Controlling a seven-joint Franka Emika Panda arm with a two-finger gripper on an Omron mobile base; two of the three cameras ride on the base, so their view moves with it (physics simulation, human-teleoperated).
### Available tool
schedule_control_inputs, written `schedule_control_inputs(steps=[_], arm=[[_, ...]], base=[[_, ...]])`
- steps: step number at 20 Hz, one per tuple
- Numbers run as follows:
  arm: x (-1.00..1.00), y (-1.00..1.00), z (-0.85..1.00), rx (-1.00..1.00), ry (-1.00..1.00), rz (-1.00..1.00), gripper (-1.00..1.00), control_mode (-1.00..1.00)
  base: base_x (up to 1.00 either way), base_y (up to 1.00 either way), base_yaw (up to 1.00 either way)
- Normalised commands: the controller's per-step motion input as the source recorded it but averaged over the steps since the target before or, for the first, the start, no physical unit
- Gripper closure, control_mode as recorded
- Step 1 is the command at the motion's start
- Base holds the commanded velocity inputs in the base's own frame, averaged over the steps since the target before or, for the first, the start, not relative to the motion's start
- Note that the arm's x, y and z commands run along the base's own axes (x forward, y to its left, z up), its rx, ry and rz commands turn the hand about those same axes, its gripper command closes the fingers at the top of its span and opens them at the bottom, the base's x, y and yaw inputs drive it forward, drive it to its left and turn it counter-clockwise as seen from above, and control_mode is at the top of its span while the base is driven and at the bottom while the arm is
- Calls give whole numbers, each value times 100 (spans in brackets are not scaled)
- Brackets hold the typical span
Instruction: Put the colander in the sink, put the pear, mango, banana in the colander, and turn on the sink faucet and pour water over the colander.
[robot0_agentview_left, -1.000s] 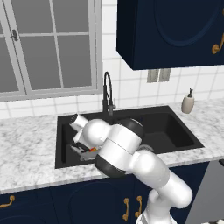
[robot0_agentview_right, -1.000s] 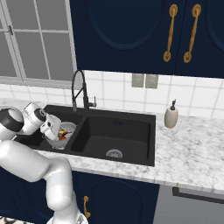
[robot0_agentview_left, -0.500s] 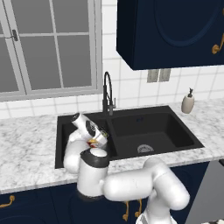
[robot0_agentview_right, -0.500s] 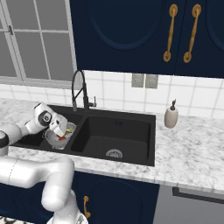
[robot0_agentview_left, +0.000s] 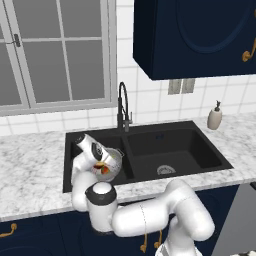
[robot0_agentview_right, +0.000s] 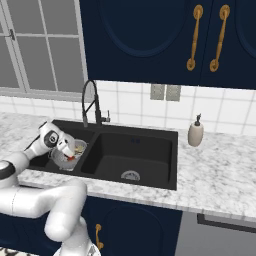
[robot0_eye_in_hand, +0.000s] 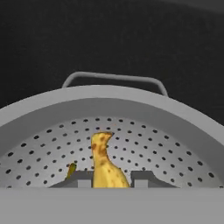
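Observation:
The silver perforated colander (robot0_agentview_left: 116, 156) (robot0_agentview_right: 78, 148) stands in the left basin of the black sink (robot0_agentview_left: 200, 150) (robot0_agentview_right: 150, 150). My gripper (robot0_agentview_left: 102, 161) (robot0_agentview_right: 66, 149) reaches down into it. In the hand view the gripper (robot0_eye_in_hand: 113, 178) is shut on the yellow banana (robot0_eye_in_hand: 104, 164), low inside the colander (robot0_eye_in_hand: 175, 116) bowl. A red-orange mango (robot0_agentview_left: 104, 170) (robot0_agentview_right: 70, 156) lies in the colander under the hand. The pear is hidden. The black gooseneck faucet (robot0_agentview_left: 122, 105) (robot0_agentview_right: 90, 102) stands behind the basins, with no water stream visible.
A beige soap dispenser (robot0_agentview_left: 214, 118) (robot0_agentview_right: 195, 133) stands on the marble counter (robot0_agentview_left: 30, 165) (robot0_agentview_right: 220, 170) right of the sink. The right basin has a round drain (robot0_agentview_left: 165, 169) (robot0_agentview_right: 130, 175). Dark blue cabinets hang overhead, and a window is at the back left.
The arm's elbow has swung down and to the left, in front of the counter edge. The hand has stayed over the colander and dipped slightly into it.

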Motion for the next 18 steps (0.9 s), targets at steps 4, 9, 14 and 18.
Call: schedule_control_inputs(steps=[4,9,14,18], arm=[[-40,0,-5,11,-33,29,-100,-100],[-22,0,0,9,-36,23,-100,-100],[-44,0,79,25,-39,27,-100,-100],[-50,13,100,23,-19,30,-100,-100]], base=[[0,0,0],[0,0,0],[0,0,0],[0,0,0]])
